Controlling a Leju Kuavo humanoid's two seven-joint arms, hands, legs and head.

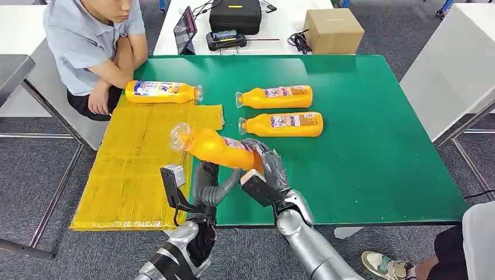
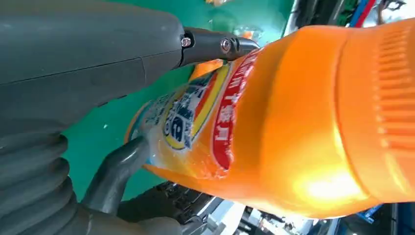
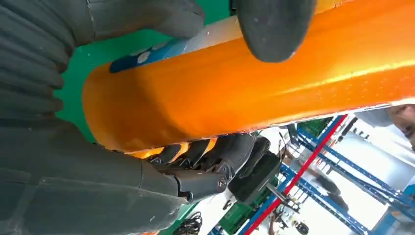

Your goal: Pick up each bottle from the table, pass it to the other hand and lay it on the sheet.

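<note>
While right hand grips it, orange bottle tilts, clear cap up.

Held bottle: label between the hand's fingers carries red and blue print, blurred, characters not legible.

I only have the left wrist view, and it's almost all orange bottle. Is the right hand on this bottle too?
Observer: Yes. In the head view the right hand grips the held bottle at its base end, the left hand just beneath it.
Operator: How many bottles are left on the green table?
Observer: Two bottles lie side by side on the green table.
Operator: Anything on the sheet yet?
Observer: One bottle lies at the far edge of the yellow sheet, near a seated person.
</note>
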